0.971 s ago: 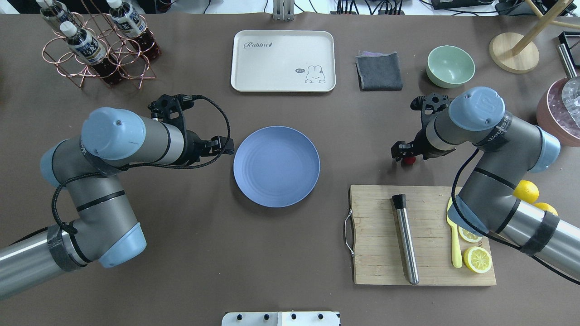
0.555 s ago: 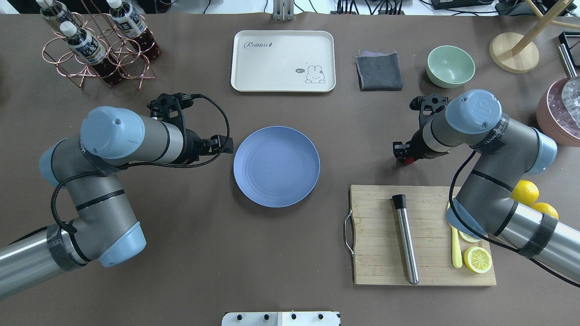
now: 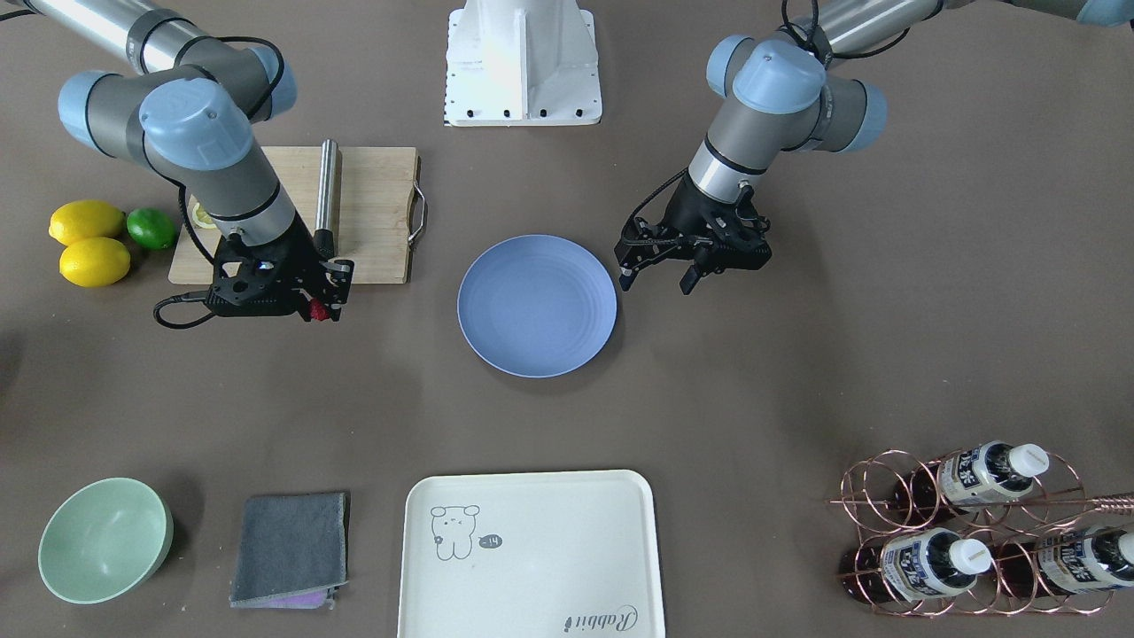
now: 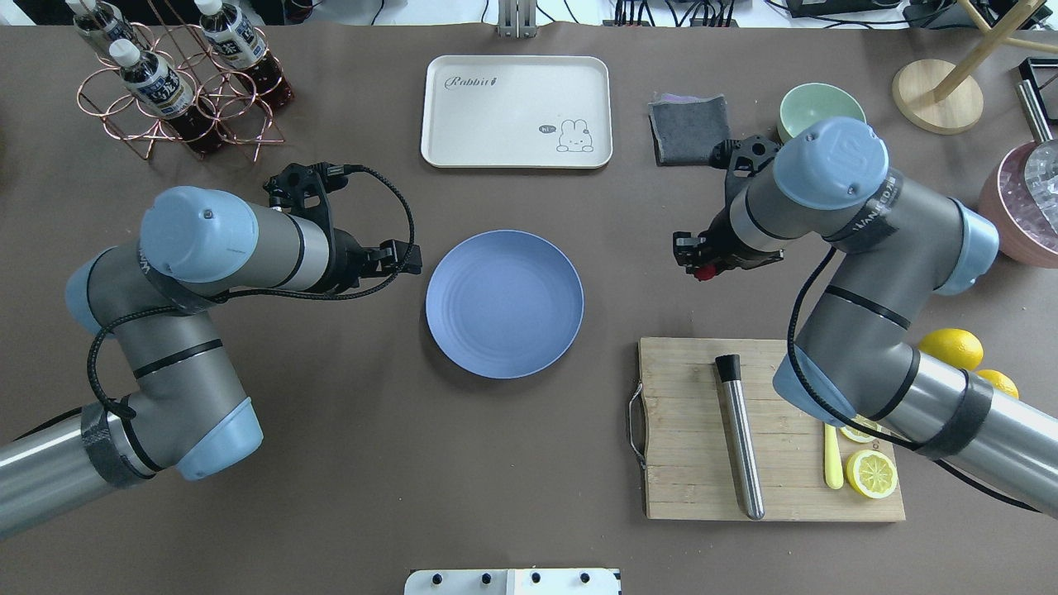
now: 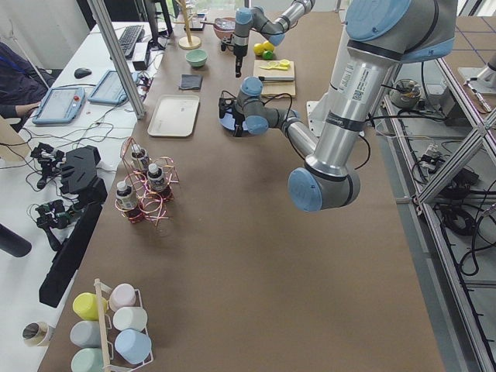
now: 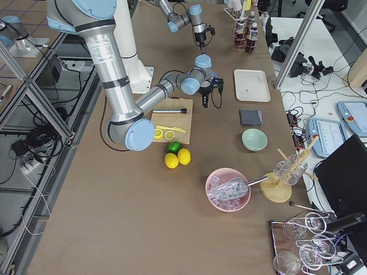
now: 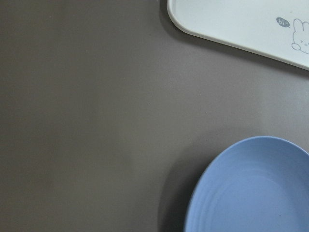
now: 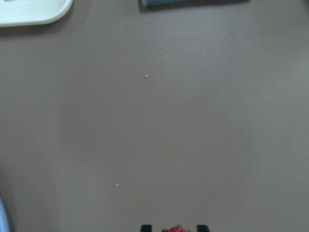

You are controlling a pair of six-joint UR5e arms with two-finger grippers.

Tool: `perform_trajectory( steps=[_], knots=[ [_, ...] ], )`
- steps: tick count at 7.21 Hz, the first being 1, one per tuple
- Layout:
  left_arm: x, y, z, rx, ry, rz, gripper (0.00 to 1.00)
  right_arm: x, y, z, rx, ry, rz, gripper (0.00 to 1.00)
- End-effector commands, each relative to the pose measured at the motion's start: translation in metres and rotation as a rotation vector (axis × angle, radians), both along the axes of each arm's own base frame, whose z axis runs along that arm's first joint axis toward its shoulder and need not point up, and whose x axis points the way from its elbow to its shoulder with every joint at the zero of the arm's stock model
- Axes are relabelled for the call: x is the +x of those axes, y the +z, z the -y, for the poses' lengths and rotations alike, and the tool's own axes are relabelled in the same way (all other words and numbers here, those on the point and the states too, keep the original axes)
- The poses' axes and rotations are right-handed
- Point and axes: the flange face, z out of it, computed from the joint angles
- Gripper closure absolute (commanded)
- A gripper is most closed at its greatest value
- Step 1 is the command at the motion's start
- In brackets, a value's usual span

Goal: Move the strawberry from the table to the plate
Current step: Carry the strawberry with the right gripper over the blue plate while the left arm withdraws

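Note:
The small dark-red strawberry (image 4: 704, 273) hangs above the brown table (image 4: 331, 463), and my right gripper (image 4: 696, 263) is shut on it. In the right wrist view the strawberry (image 8: 174, 229) shows between two black fingertips (image 8: 146, 227) at the bottom edge, with bare table far below. In the front view the strawberry (image 3: 317, 308) is well to the side of the plate. The round blue plate (image 4: 504, 304) lies empty at the table's centre. My left gripper (image 3: 656, 276) hovers open just beside the plate's rim, holding nothing. The left wrist view shows the plate's edge (image 7: 256, 193).
A wooden cutting board (image 4: 686, 463) with a steel muddler (image 4: 740, 438) and lemon slices lies near the right arm. Behind stand a cream tray (image 4: 517, 111), grey cloth (image 4: 690, 124), green bowl (image 4: 806, 107) and bottle rack (image 4: 182, 83). Lemons and a lime (image 3: 151, 228) sit by the board.
My right gripper has moved with the strawberry towards the plate and away from the robot's base. The left arm has barely moved.

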Motion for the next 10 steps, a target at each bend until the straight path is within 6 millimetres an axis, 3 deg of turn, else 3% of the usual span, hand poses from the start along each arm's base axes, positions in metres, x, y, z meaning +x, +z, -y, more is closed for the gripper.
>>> perform_trajectory(
  steps=[1, 2, 4, 5, 7, 9, 10],
  knots=[
    [-0.052, 0.04, 0.025, 0.016, 0.064, 0.047, 0.02, -0.041, -0.071, -0.006, -0.059, 0.041, 0.049, 1.0],
    [-0.103, 0.067, 0.041, 0.017, 0.093, 0.063, 0.02, -0.069, -0.091, -0.01, -0.065, 0.068, 0.055, 1.0],
    [-0.219, 0.146, 0.064, 0.1, 0.179, 0.144, 0.02, -0.131, -0.131, -0.014, -0.088, 0.116, 0.052, 1.0],
    [-0.281, 0.175, 0.073, 0.115, 0.2, 0.187, 0.02, -0.147, -0.137, -0.021, -0.081, 0.125, 0.048, 1.0],
    [-0.401, 0.219, 0.087, 0.143, 0.27, 0.313, 0.02, -0.164, -0.131, -0.027, -0.072, 0.117, 0.025, 1.0],
    [-0.487, 0.248, 0.087, 0.129, 0.311, 0.38, 0.02, -0.192, -0.135, -0.026, -0.054, 0.122, -0.006, 1.0],
    [-0.508, 0.266, 0.086, 0.137, 0.325, 0.389, 0.02, -0.205, -0.134, -0.024, -0.051, 0.118, 0.001, 1.0]
  ],
)
